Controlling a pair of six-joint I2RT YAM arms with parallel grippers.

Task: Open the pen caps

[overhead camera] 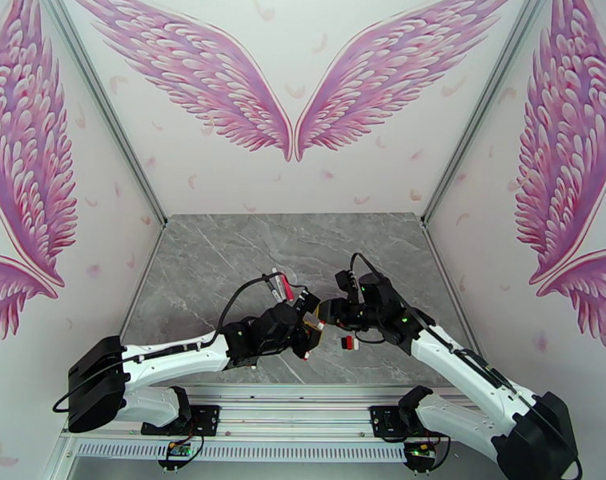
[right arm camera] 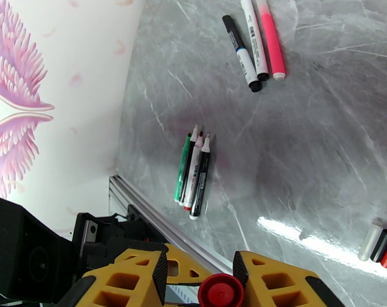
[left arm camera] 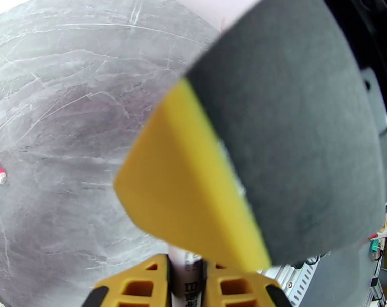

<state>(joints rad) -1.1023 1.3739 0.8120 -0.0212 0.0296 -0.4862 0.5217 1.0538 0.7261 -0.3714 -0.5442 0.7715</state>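
Observation:
My left gripper [overhead camera: 310, 330] is shut on a white-barrelled pen [left arm camera: 185, 275], which stands up between its yellow fingers [left arm camera: 142, 287]. My right gripper [overhead camera: 327, 308] meets it nose to nose; one of its yellow and black fingers [left arm camera: 275, 124] hides the pen's upper part. In the right wrist view a red pen cap [right arm camera: 221, 291] sits end-on between my right gripper's [right arm camera: 199, 263] jaws, against one pad, with a small gap on the other side. Four loose pen caps [right arm camera: 380, 245], two whitish, one black and one red, lie together on the table.
Four uncapped pens [right arm camera: 193, 170] lie side by side near the table's front rail [right arm camera: 157, 221]. Three capped pens [right arm camera: 252, 44], black, white and pink, lie farther out; they are also seen beyond the left wrist [overhead camera: 281, 286]. The loose caps [overhead camera: 349, 342] lie just under the right wrist.

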